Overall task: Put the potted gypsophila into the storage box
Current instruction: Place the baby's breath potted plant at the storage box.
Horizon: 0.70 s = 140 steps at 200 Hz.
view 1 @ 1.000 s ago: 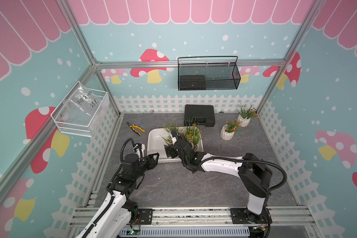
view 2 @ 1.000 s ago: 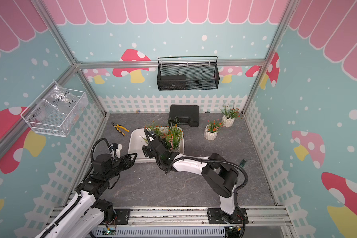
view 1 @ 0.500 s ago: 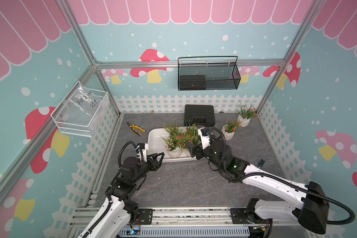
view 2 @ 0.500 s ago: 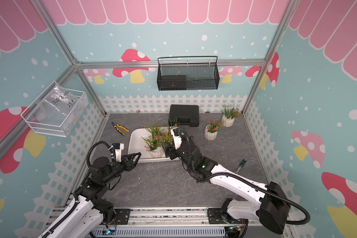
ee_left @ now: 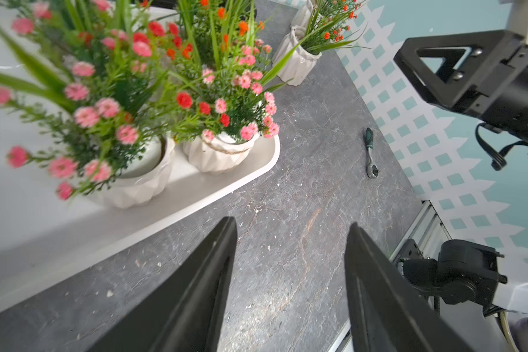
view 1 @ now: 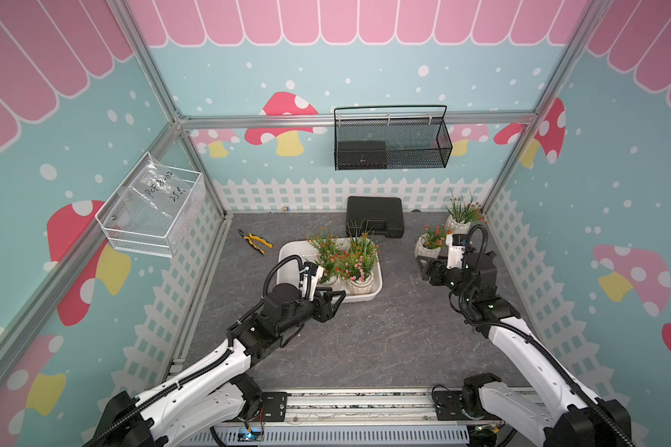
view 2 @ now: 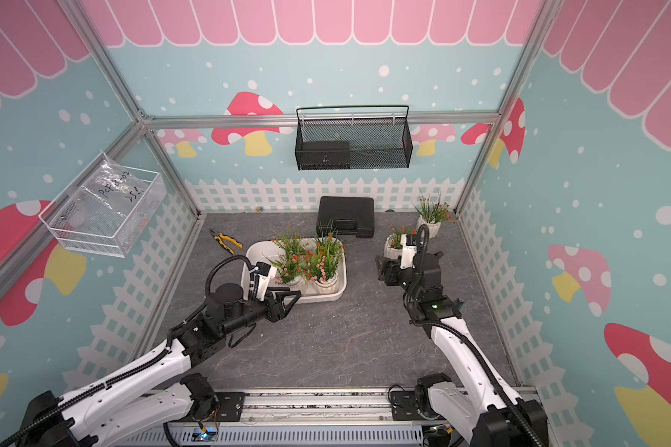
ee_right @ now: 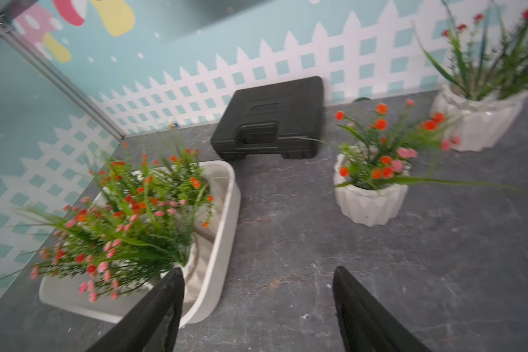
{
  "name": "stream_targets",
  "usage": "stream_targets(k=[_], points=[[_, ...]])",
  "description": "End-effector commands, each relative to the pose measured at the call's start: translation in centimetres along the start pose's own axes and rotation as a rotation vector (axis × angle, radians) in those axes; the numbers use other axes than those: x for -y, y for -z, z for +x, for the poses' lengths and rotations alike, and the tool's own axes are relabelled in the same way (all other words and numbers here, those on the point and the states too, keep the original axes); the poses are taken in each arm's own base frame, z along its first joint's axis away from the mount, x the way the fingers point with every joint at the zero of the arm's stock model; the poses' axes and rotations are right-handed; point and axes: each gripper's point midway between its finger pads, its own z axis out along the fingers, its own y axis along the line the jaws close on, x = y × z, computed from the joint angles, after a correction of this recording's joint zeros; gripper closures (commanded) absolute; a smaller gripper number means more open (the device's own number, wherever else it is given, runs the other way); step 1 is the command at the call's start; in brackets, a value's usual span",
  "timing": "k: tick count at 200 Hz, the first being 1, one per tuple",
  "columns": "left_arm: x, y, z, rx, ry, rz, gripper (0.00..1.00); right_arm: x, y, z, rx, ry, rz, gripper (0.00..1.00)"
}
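Observation:
The storage box point(view 1: 287, 257) point(view 2: 253, 257), a shallow white tub, sits mid-table and holds several potted gypsophila point(view 1: 360, 285) point(view 2: 325, 285) point(ee_left: 220, 155) packed toward its right end. Two more potted gypsophila stand on the table at the back right, a nearer one point(view 1: 426, 250) point(view 2: 393, 249) point(ee_right: 369, 202) and a farther one point(view 1: 457, 224) point(ee_right: 482, 122). My left gripper point(view 1: 332, 300) point(ee_left: 291, 224) is open and empty just off the box's front rim. My right gripper point(view 1: 423, 267) point(ee_right: 258, 271) is open and empty over bare table, just in front of the nearer loose pot.
A black hard case point(view 1: 374, 220) lies behind the box. Yellow pliers point(view 1: 254, 242) lie at the back left, and a ratchet wrench point(ee_left: 370, 152) lies near the right fence. A black mesh basket point(view 1: 390, 143) hangs on the back wall and a clear wire basket point(view 1: 152, 213) on the left wall.
My right arm has swung away from the box to the right, toward the two loose pots, with its jaws slightly narrower. My left gripper has slid right along the box's front edge.

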Motion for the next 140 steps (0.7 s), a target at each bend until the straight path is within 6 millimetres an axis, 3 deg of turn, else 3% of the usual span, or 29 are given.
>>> stream_targets(k=[1,48,87,140], points=[[1.3,-1.0,-2.4,0.059,-0.057,0.015,0.42,2.4,-0.6,2.1,-0.083,-0.095,-0.022,0.22],[4.1,-4.8,-1.9,-0.072,-0.157,0.054,0.43,8.4,-0.5,1.8,-0.042,-0.214,0.091,0.22],[5.0,-6.9,-1.7,-0.088,-0.188,0.076,0.43,10.3,-2.2,1.9,-0.096,-0.162,0.083,0.11],[5.8,-9.6,-1.3,-0.135,-0.196,0.118,0.42,14.4,-4.0,2.4,-0.133,-0.235,0.100,0.11]])
